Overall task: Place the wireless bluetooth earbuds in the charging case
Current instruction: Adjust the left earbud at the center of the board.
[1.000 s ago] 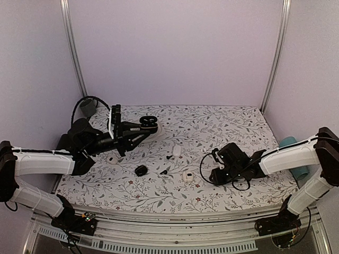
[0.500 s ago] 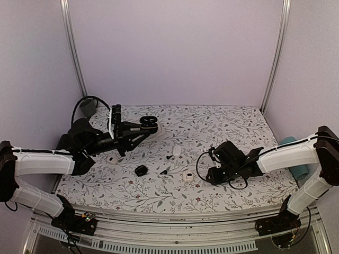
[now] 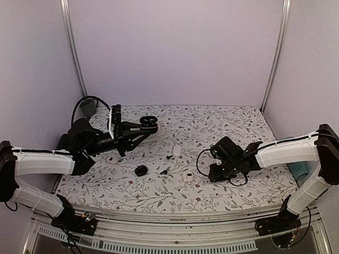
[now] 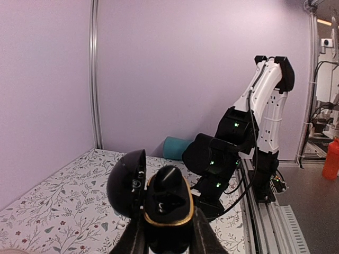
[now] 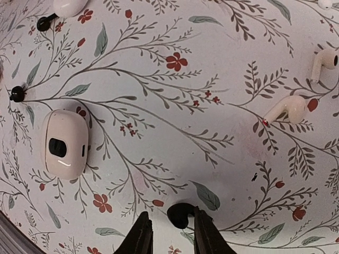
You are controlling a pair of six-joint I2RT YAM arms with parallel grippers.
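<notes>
My left gripper [image 4: 168, 228] is shut on the black charging case [image 4: 167, 206], gold-rimmed with its lid open, and holds it in the air at the back left [image 3: 149, 124]. My right gripper [image 5: 170, 216] is down at the table, open. A tiny black earbud [image 5: 180, 214] lies between its fingers, against the right one, with a gap to the left one. Two more black earbuds [image 5: 43, 23] [image 5: 17, 94] lie further left, and show in the top view [image 3: 169, 156] [image 3: 164, 171]. The right gripper [image 3: 212, 174] hides its earbud in the top view.
A white case [image 5: 64, 144] lies left of the right gripper, another [image 3: 176, 151] further back. Two white earbuds [image 5: 288, 108] [image 5: 324, 59] lie to its right. A shut black case [image 3: 141, 170] sits front left. A teal cylinder [image 3: 288, 142] is at the right edge.
The right gripper has slid a little to the left and its fingers have narrowed around the black earbud. The left arm and the case have not moved.
</notes>
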